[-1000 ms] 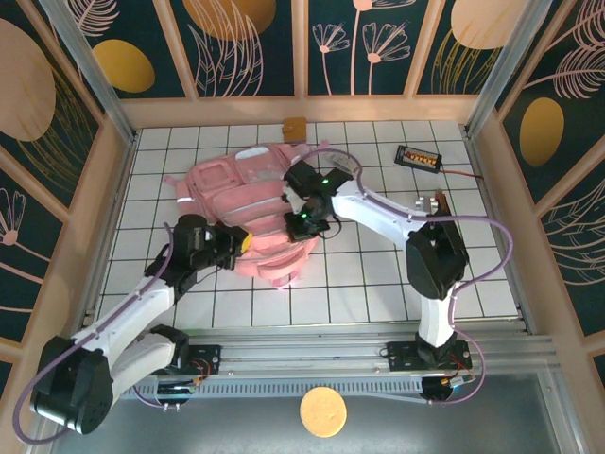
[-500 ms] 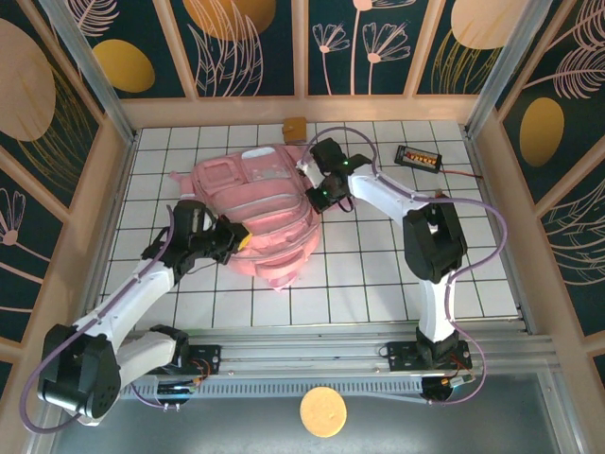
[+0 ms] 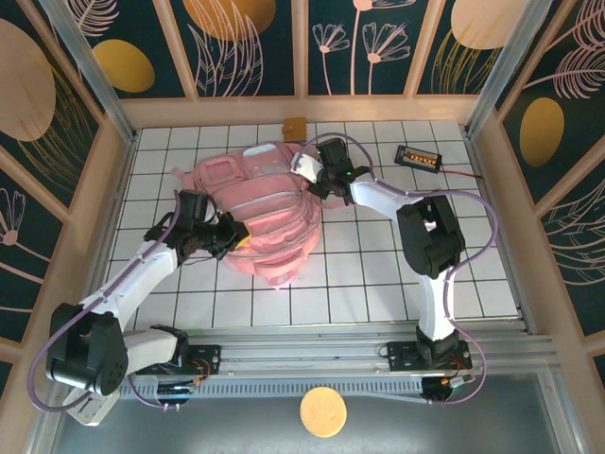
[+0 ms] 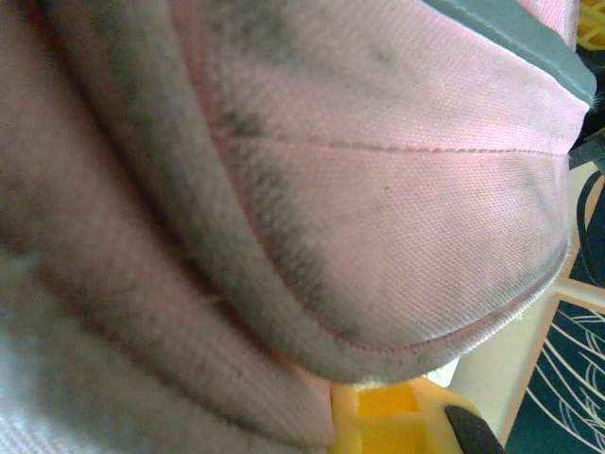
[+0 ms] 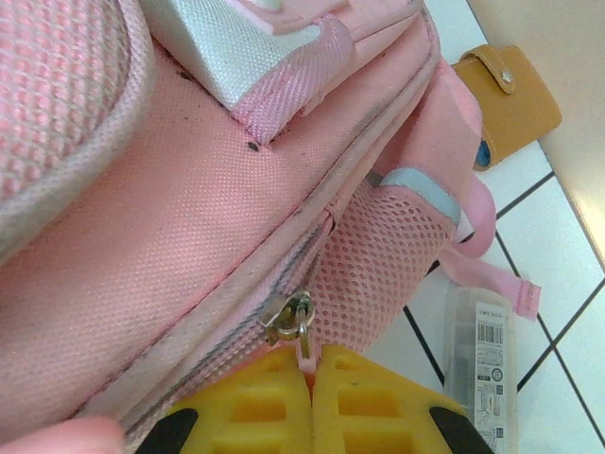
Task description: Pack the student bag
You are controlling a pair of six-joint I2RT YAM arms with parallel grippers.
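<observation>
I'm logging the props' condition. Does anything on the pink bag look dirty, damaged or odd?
Yes: the student bag is soiled. Grey-black smudges run along its seams in the left wrist view, and dark specks dot the fabric above the zip pull in the right wrist view. No tears or spills show.
</observation>
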